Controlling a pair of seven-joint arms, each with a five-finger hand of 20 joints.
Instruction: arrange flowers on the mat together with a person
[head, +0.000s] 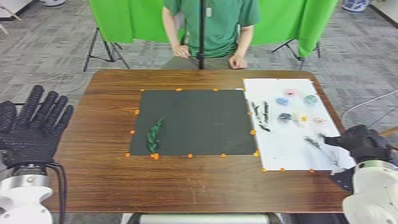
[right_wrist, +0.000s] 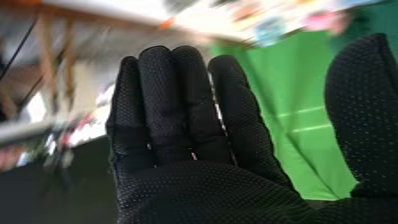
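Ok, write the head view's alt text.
Dark mat with one green sprig on a brown table; to its right, a white mat of flowers. The robot's left hand is open at left, its right hand by the white mat.

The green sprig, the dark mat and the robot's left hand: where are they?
Green sprig (head: 155, 136): head view, on its leaves.
Dark mat (head: 204, 120): head view, bare middle.
Left hand (head: 30, 141): head view, on the palm.

Flowers (right_wrist: 324, 21) got pretty blurred in right wrist view, right hand (head: 362, 142) kinda clipped by edge there. Left hand (head: 32, 134) got cropped by head view's left edge.
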